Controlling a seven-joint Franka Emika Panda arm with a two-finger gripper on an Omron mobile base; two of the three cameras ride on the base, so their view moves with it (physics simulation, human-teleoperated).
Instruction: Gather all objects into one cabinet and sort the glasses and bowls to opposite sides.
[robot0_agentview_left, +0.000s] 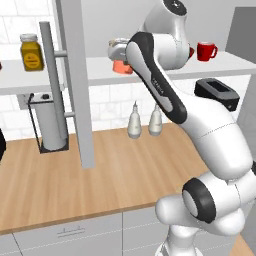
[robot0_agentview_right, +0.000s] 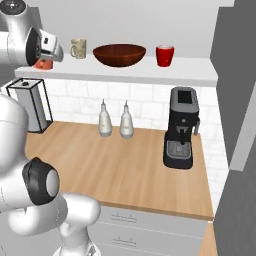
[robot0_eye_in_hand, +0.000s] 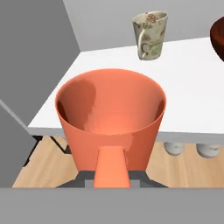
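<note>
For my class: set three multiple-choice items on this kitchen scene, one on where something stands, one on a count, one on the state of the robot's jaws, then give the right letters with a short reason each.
1. Where does the brown bowl stand on the shelf?
A. between the beige speckled cup and the red mug
B. left of the beige speckled cup
C. down on the wooden counter

2. How many white bottles stand on the counter?
A. one
B. two
C. four

3. What state is the gripper in?
A. open and empty
B. shut on the salmon-orange cup
C. shut on a bottle

Answers:
1. A, the right base view shows cup, bowl, mug in that order.
2. B, a pair stands by the tiled wall.
3. B, the hand view shows the cup clamped at the jaws.
</note>
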